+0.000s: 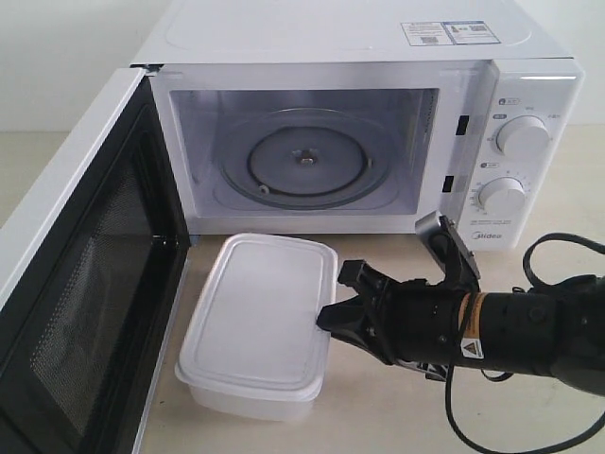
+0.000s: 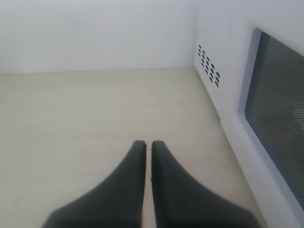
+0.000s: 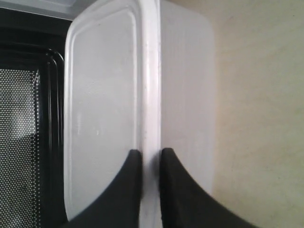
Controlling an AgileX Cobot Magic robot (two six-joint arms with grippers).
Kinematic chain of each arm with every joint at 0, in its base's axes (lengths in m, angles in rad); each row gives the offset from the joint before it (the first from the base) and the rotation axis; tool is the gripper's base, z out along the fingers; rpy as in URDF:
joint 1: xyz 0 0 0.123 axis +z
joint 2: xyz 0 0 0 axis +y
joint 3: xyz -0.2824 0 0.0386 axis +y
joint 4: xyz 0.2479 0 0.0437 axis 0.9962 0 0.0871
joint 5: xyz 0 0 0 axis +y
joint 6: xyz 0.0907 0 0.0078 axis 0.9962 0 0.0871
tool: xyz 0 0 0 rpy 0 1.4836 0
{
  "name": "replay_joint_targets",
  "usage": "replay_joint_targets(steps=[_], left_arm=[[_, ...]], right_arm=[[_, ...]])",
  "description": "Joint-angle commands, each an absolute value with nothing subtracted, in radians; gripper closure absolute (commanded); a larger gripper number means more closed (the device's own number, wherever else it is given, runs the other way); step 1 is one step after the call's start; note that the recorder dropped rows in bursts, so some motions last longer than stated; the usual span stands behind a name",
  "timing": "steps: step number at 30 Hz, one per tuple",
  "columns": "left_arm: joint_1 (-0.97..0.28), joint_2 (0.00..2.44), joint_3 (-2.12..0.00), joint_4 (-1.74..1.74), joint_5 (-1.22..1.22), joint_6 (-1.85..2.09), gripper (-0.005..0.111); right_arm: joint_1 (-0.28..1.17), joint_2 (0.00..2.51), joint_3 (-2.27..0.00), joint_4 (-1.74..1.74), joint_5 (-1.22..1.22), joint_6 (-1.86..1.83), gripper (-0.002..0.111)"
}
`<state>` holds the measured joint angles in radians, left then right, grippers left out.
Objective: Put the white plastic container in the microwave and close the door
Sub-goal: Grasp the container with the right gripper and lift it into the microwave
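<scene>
The white plastic container (image 1: 257, 317) with its lid on rests on the table in front of the microwave (image 1: 331, 38), just right of the open door (image 1: 85, 284). My right gripper (image 1: 336, 298) comes in from the right and is shut on the container's right rim. In the right wrist view its fingers (image 3: 133, 166) pinch the lid edge of the container (image 3: 102, 104) on both sides. The glass turntable (image 1: 302, 161) lies bare inside the cavity. My left gripper (image 2: 148, 144) is shut on nothing, well above the table beside the door's outer face (image 2: 278, 109). It does not show in the exterior view.
Two round knobs (image 1: 523, 135) sit on the microwave's right panel. The right arm's black cable (image 1: 558, 251) loops over the table at the right. Vent holes (image 2: 209, 64) mark the microwave's side wall. A pale wall stands behind.
</scene>
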<state>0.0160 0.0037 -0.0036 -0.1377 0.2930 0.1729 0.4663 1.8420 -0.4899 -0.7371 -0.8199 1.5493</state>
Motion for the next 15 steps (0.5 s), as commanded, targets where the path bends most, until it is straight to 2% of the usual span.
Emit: replay_joint_targets(steps=[1, 15], left_arm=[[0.018, 0.000, 0.000, -0.135, 0.296, 0.169, 0.102], [0.018, 0.000, 0.000, -0.135, 0.296, 0.169, 0.102]], right_arm=[[0.460, 1.796, -0.489, -0.763, -0.829, 1.569, 0.108], [0.460, 1.460, -0.451, -0.755, -0.627, 1.650, 0.108]])
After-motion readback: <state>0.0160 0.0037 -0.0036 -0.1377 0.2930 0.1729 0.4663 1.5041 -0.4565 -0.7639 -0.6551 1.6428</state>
